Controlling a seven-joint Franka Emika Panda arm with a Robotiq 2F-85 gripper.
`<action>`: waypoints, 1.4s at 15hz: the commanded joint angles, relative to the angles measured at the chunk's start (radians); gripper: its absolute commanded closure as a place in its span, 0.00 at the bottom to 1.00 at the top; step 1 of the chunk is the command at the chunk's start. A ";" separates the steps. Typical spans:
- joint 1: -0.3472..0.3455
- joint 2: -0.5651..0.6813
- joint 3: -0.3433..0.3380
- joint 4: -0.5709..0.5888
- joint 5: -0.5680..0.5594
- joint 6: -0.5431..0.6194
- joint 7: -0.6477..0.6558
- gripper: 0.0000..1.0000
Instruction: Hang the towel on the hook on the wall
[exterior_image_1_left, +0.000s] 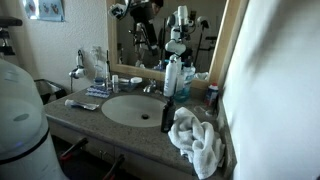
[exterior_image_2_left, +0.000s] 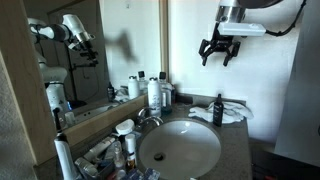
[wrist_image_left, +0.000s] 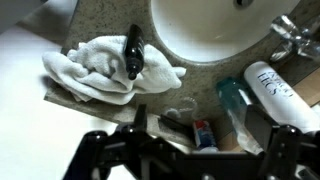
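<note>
Claw (exterior_image_2_left: 218, 52) hangs high in the air over the worktop (exterior_image_2_left: 242, 142), jaws spread wide, holding nothing. Towel (exterior_image_2_left: 230, 114) lies rumpled on the worktop straight below the claw, well apart from it and just beside the sink (exterior_image_2_left: 180, 150). 1 dark bottle (exterior_image_2_left: 218, 107) stands upright at the towel's sink-side edge, touching it. In the wrist view the bottle overlaps the towel, so I cannot tell whether it stands on the cloth or against it. Wall (exterior_image_2_left: 190, 75) is plain off-white and rises behind the claw, at the end of the worktop where the towel sits. Below the claw and off to the mirror (exterior_image_2_left: 70, 60) side are the faucet (exterior_image_2_left: 150, 118) and a bunch of bottles (exterior_image_2_left: 155, 92). Wrist view: the claw's 2 dark fingers (wrist_image_left: 105, 150) sit far apart along the bottom edge, with the towel and sink beyond them. 1 white bottle (wrist_image_left: 275, 90) stands on the worktop near the claw, on the side away from the towel.
</note>
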 joint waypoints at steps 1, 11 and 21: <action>-0.053 0.038 -0.043 0.015 -0.055 0.038 0.090 0.00; -0.170 0.249 -0.259 0.057 -0.124 0.262 0.101 0.00; -0.206 0.436 -0.299 0.021 -0.146 0.430 0.135 0.00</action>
